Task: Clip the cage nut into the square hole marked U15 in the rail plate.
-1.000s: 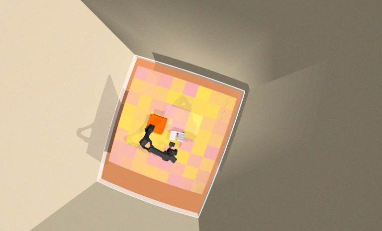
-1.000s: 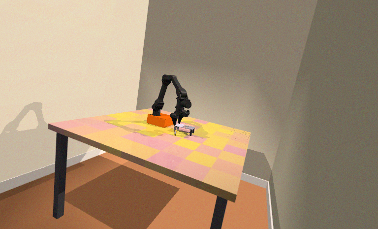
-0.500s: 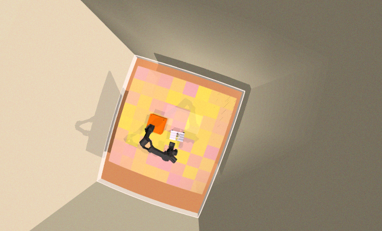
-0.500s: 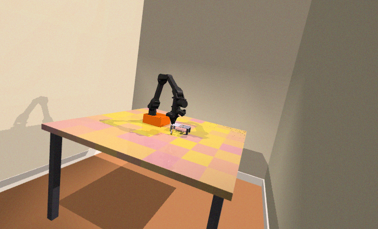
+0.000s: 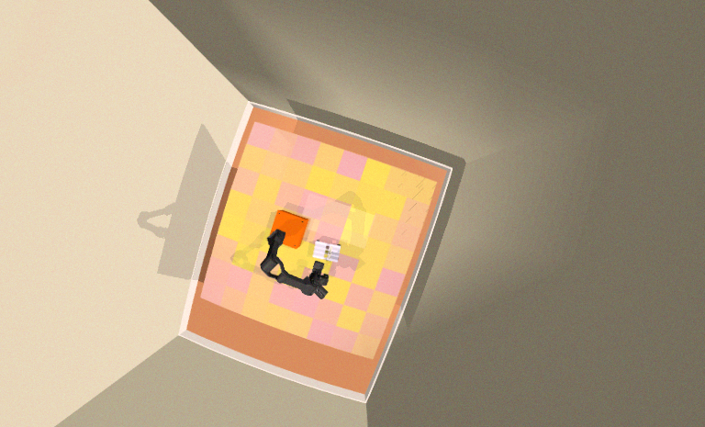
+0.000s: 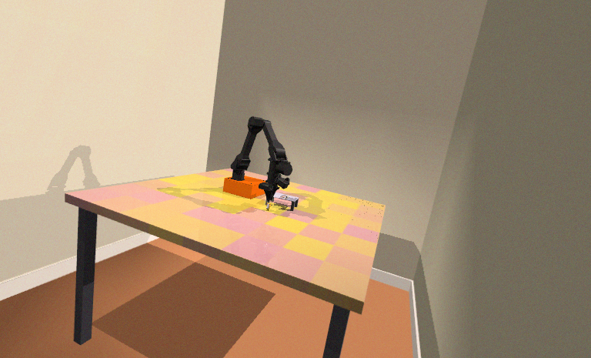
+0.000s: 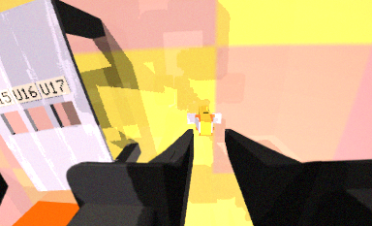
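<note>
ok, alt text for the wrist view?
Gripper with fingers parted, nothing between them, above the cage nut; at left, the rail plate with labels U16 and U17 readable, another label cut off.

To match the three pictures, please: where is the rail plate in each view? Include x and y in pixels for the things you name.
Top: rail plate [image 5: 318, 250] [image 6: 290, 199] [image 7: 36, 51] slightly below and left of centre.
Exterior: slightly below centre.
Wrist: at the left, cut by the picture's edge.
Shared landmark: the orange block [image 5: 294, 225] [image 6: 237, 189] [image 7: 48, 213].

matt black plastic-looking arm [image 5: 295, 282] [image 6: 273, 138], smooth pale metallic-looking rail plate [image 5: 319, 250] [image 6: 286, 198] [image 7: 36, 56], smooth orange plastic-looking block [image 5: 291, 228] [image 6: 242, 188] [image 7: 46, 213]
</note>
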### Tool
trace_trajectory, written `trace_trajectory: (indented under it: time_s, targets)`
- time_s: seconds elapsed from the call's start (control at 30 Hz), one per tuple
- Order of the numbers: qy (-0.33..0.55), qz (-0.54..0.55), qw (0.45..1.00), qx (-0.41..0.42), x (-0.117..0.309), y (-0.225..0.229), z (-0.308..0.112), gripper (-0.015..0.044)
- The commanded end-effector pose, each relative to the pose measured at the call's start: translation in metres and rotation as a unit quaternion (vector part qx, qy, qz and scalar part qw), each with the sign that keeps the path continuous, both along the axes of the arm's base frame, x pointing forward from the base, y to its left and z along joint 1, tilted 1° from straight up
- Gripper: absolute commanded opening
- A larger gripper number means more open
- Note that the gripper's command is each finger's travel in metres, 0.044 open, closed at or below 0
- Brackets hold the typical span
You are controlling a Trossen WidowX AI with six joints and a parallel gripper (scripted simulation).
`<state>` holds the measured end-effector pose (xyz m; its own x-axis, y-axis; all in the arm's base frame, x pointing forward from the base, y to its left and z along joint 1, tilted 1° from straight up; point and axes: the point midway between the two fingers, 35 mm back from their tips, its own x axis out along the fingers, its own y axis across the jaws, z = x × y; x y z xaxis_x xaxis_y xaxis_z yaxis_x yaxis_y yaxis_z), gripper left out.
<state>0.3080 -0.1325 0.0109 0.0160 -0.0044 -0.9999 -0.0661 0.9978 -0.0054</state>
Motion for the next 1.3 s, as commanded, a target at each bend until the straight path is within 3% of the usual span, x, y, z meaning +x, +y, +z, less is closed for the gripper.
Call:
trace_trajectory:
  time_s: [0.0, 1.27]
  targets:
    - [0.001, -0.002, 1.000, 0.002, -0.001, 0.001, -0.005, 0.0120]
    - [0.001, -0.002, 1.000, 0.002, -0.001, 0.001, -0.025, 0.0120]
